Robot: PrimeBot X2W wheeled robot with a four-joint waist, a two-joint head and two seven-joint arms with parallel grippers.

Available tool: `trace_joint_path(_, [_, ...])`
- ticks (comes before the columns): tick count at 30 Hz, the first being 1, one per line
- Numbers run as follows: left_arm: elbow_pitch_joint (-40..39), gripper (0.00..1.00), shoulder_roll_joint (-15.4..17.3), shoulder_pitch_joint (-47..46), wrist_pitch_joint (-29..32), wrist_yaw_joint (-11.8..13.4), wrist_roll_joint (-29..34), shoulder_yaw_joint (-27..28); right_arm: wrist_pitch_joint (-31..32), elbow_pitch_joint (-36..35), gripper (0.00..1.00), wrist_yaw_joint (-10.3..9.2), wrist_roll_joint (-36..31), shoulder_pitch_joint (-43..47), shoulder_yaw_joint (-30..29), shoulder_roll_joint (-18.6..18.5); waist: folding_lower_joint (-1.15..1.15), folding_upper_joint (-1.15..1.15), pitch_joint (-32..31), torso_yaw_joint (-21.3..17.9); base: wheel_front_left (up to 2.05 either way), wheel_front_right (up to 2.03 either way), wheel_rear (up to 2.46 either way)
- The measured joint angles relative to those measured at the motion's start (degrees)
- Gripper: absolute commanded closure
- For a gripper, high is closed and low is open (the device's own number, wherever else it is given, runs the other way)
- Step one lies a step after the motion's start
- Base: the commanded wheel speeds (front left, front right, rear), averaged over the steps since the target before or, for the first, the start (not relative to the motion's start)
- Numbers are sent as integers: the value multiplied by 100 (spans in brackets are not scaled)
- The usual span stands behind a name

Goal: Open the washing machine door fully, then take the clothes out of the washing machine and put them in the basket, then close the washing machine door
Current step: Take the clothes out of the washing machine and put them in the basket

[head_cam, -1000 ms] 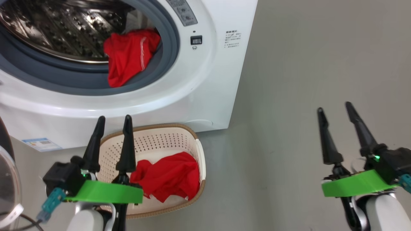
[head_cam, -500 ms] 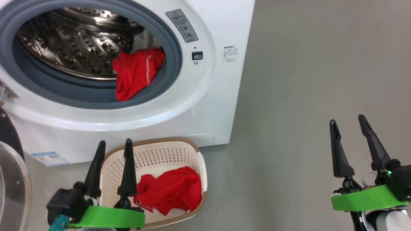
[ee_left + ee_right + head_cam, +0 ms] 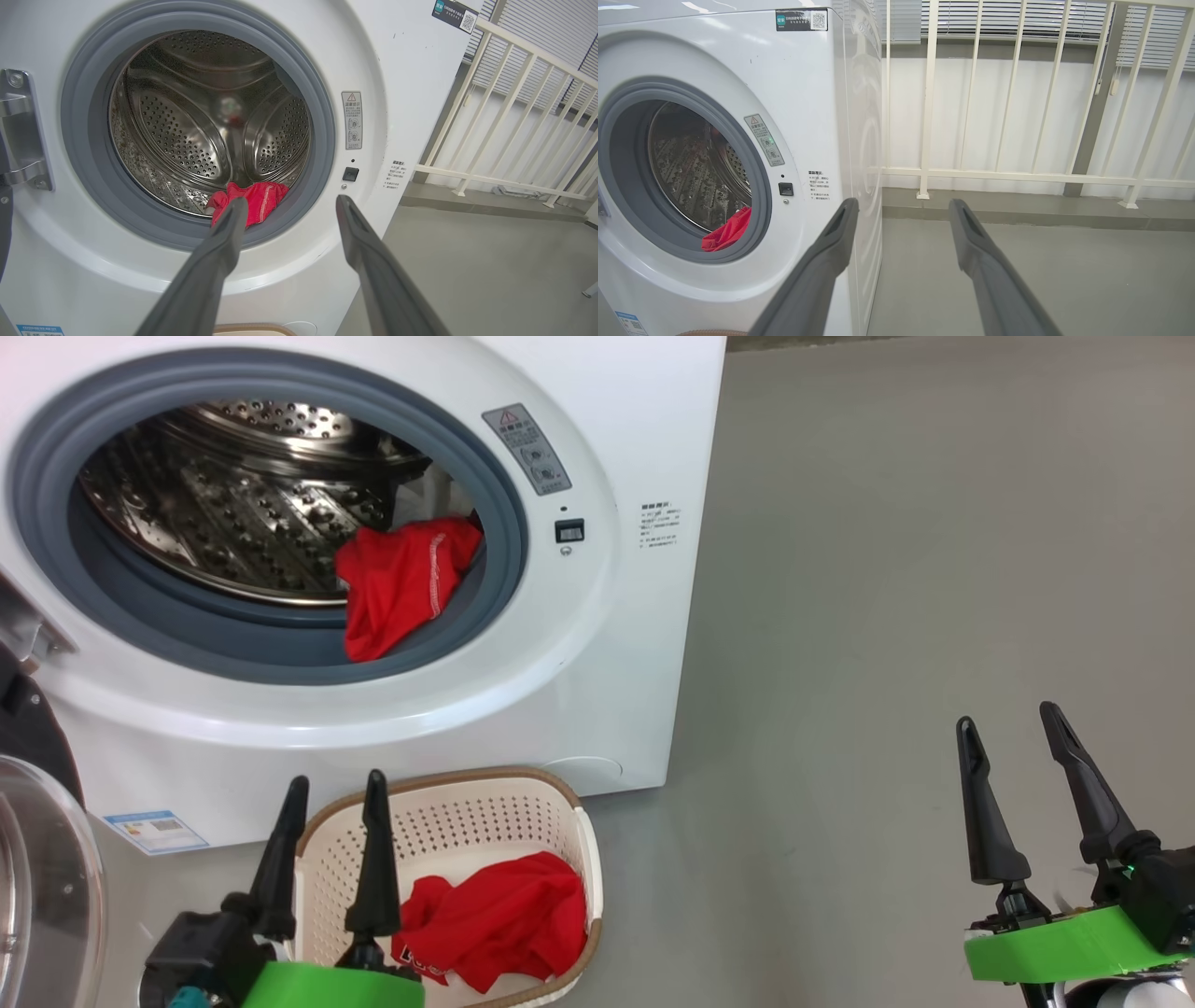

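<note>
Left gripper (image 3: 336, 782) spread and empty by the basket (image 3: 448, 775) in your head view, probably since one red garment (image 3: 504, 919) already lies crumpled in that perforated plastic tub; right gripper (image 3: 1006, 717) likewise apart, empty, over bare floor (image 3: 887, 569). Door (image 3: 37, 896) swung aside, glass bulging. Left wrist view: other red garment (image 3: 257, 200) droops over the grey rubber seal (image 3: 84, 154) at the steel drum (image 3: 187, 116), you're lined up on it. Right wrist view: same garment low in the opening of the white machine (image 3: 714, 56)

Left edge crops the washing machine door (image 3: 45, 896).
</note>
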Motion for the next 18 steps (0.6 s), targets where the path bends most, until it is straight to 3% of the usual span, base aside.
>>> trace_joint_path(18, [8, 0, 2, 169, 0, 49, 116, -49, 0, -43, 0, 0, 1, 116, -63, 4, 0, 0, -105, 55, 0, 0, 0])
